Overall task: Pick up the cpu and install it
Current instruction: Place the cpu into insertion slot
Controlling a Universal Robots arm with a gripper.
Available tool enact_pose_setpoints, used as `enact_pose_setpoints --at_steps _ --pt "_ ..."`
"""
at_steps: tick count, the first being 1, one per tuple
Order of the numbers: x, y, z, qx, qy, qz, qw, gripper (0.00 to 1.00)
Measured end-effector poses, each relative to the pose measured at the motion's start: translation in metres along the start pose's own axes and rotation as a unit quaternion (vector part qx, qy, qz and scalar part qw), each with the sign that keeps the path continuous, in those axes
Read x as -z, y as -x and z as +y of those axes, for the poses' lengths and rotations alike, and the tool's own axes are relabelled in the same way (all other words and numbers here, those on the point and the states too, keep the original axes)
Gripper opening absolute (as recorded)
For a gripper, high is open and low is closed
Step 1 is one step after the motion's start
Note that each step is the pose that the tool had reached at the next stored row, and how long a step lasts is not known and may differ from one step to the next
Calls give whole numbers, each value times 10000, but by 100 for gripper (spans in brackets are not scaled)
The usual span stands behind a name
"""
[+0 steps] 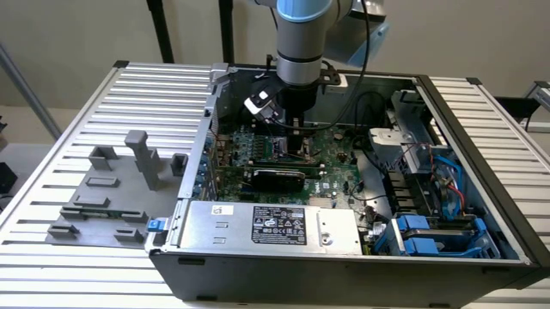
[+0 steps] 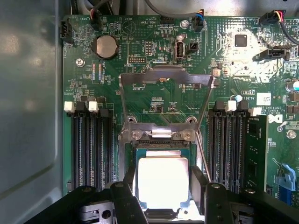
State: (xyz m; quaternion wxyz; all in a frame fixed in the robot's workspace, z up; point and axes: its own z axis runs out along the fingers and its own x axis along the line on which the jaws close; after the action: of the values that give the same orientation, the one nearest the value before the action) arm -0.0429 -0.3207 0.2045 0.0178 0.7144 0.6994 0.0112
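The cpu (image 2: 163, 183), a small square chip with a bright silvery top, sits between my two dark fingers (image 2: 198, 183), right over the dark socket (image 2: 156, 141). My gripper (image 2: 163, 181) is shut on the cpu's two opposite sides. I cannot tell whether the chip rests in the socket or hangs just above it. The socket's metal frame (image 2: 166, 77) is flipped open, away from the chip. In the exterior view my gripper (image 1: 292, 134) reaches straight down into the open computer case, low over the green motherboard (image 1: 335, 170).
Memory slots (image 2: 91, 144) flank the socket, the other bank (image 2: 229, 144) with a card beside it. A silver power supply (image 1: 275, 225) lines the case front. Blue drive bays (image 1: 429, 235) and cables (image 1: 421, 161) fill the exterior view's right. A grey fixture tray (image 1: 107, 199) lies outside the case.
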Motion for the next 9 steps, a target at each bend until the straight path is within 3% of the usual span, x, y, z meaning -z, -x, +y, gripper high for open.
enact_pose_setpoints --at_steps 9 --pt "-18 -15 2 -19 0 -1 10000 55"
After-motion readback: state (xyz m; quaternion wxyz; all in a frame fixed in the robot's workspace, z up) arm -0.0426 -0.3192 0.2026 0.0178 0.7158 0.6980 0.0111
